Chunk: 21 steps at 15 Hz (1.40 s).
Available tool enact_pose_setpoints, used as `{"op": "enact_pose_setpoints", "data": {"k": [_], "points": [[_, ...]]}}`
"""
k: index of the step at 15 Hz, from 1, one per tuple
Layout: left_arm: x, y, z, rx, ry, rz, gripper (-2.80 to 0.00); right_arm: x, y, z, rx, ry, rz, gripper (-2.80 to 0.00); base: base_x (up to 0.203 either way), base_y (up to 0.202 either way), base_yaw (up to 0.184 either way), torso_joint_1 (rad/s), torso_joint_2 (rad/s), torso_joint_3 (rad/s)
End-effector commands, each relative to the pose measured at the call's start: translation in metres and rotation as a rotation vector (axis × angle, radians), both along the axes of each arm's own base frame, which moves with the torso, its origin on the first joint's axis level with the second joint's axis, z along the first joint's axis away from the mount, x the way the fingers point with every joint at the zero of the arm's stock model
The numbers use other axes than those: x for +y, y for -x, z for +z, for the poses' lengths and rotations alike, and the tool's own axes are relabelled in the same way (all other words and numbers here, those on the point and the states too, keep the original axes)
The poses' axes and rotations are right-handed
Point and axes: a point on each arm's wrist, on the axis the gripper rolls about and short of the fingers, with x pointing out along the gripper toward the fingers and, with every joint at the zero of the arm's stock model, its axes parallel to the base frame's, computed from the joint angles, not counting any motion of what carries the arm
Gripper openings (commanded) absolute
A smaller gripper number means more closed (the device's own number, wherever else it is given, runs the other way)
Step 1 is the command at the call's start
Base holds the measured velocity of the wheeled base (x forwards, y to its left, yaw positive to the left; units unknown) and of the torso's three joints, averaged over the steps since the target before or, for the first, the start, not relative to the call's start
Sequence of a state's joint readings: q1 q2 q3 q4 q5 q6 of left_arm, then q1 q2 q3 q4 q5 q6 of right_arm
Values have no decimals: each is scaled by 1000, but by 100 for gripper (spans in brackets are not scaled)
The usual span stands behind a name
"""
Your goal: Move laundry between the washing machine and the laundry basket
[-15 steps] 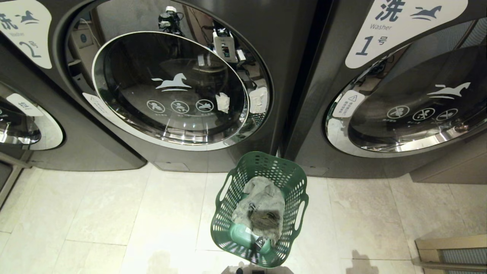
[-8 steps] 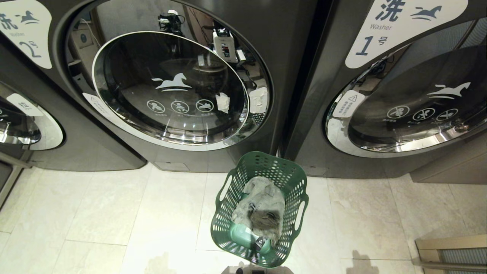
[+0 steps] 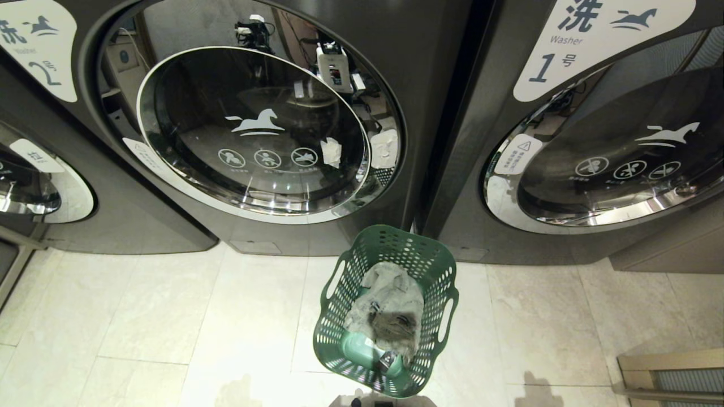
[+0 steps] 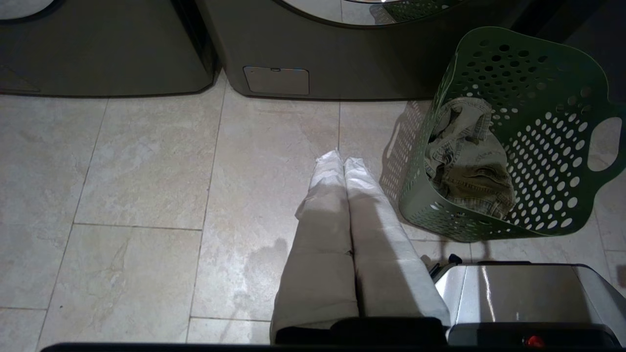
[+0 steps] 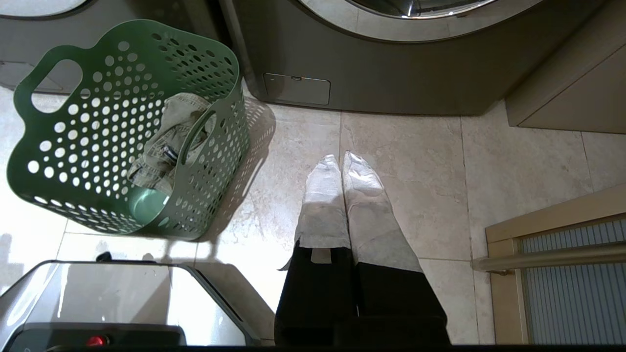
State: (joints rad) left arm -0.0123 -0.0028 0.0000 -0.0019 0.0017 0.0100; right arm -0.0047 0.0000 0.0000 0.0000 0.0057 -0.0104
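Nothing has moved since earlier: the laundry (image 3: 387, 314) lies in the laundry basket (image 3: 339, 316) on the floor before the washing machine (image 3: 254, 135), whose door looks shut, so any transfer could stall, both the left gripper (image 4: 341, 157) and right gripper (image 5: 341, 159) pressed together, empty.

- The round glass door (image 3: 251, 133) of the washing machine (image 3: 237, 226) is closed and blocks the way into the drum.
- The laundry basket (image 3: 339, 345) is open on top; the laundry (image 3: 390, 308) lies low inside, so free room is above it.
- The tiled floor (image 3: 169, 316) left of the basket is free.
- The second machine (image 3: 509, 237) stands just behind the basket, on the right.
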Motion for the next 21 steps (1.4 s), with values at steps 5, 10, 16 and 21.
{"op": "enact_pose_setpoints", "data": {"k": [5,10,16,21], "points": [[0,0,0,2,4,0,-280,0,0,0,0,-1,1,-280,0,0,0,0,0,0],[0,0,0,3,4,0,-280,0,0,0,2,-1,0,-280,0,0,0,0,0,0],[0,0,0,4,5,1,-280,0,0,0,1,-1,1,-280,0,0,0,0,0,0],[0,0,-1,6,5,1,-280,0,0,0,1,-1,2,-280,0,0,0,0,0,0]]}}
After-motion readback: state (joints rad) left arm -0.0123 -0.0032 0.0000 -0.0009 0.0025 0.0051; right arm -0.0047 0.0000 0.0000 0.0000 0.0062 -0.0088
